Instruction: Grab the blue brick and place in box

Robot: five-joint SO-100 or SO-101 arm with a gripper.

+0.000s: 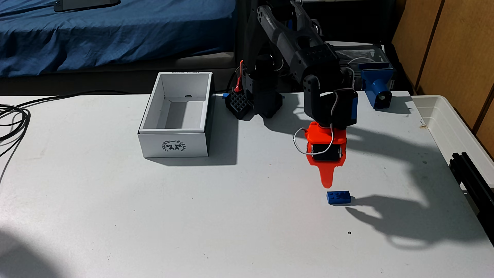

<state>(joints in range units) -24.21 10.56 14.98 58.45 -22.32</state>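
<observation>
Nearest the camera is the bare white table [187, 227], marked here and there with small dark specks and crossed on the right by the arm's long shadow. A little farther in, right of centre, the blue brick [338, 198] lies flat on the table, studs up, its long side running left to right. Nothing touches it.

Just behind and above the brick hangs the orange claw [326, 184], pointing straight down from the black arm [315, 66]. Its tip sits slightly left of the brick's middle and looks to be a short way above the table. From this side the fingers overlap into one narrow orange point, so I cannot tell whether the claw is open or closed; it holds nothing.

The box [175, 117] stands well to the left of the brick and farther back, near the arm's base, open at the top, with a dark wreath emblem on its near wall. What can be seen of its inside holds nothing.

By my judgement the task is at its very start: the claw is lining up over the brick, and the grasp, the lift, the carry left to the box and the drop all remain.
</observation>
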